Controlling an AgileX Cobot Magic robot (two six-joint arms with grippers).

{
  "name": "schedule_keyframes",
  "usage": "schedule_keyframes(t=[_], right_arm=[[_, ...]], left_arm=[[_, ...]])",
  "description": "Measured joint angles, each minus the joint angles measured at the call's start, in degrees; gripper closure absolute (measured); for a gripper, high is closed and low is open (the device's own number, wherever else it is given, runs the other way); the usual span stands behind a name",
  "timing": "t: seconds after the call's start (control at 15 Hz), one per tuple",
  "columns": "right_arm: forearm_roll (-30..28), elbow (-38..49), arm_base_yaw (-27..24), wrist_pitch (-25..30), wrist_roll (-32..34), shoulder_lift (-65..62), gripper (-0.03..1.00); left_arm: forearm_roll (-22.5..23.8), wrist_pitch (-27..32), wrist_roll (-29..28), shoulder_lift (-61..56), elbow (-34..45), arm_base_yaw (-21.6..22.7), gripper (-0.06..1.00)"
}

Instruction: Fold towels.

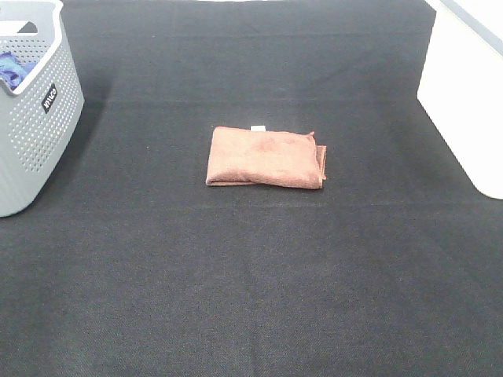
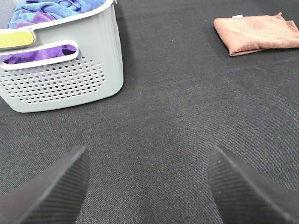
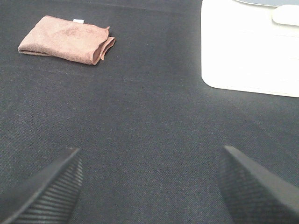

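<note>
**Mia:** What is at the left edge of the worktop (image 1: 251, 298)?

**Ben:** A grey basket (image 1: 47, 133) with lots of little holes. It sits at the far left corner. There are blue and purple cloths (image 2: 44, 11) inside it.

**Mia:** Is the left gripper (image 2: 147, 182) near it?

**Ben:** It hangs over the black worktop, a bit away from the basket. Its two dark fingers (image 2: 56, 189) are far apart. Nothing is between them, just bare black cloth.

**Mia:** Where is the towel (image 1: 265, 157)?

**Ben:** In the middle of the worktop, a little toward the far edge. It is reddish-brown and folded into a flat block. A small white tag (image 1: 258, 127) sticks out on its far edge. The layers show at its right end.

**Mia:** Does anything touch it?

**Ben:** No. Both grippers are well away from it.

**Mia:** And the right gripper (image 3: 149, 186)?

**Ben:** Its fingers (image 3: 252, 189) are wide apart too, and hold nothing.

**Mia:** What is at the right edge?

**Ben:** A white box (image 1: 468, 102), at the far right corner.
</note>
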Motion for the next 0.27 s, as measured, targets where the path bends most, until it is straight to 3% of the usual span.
schedule_keyframes(t=[0.27], right_arm=[[0.0, 0.0, 0.0, 0.0, 0.0, 0.0, 0.21]], left_arm=[[0.0, 0.0, 0.0, 0.0, 0.0, 0.0, 0.26]])
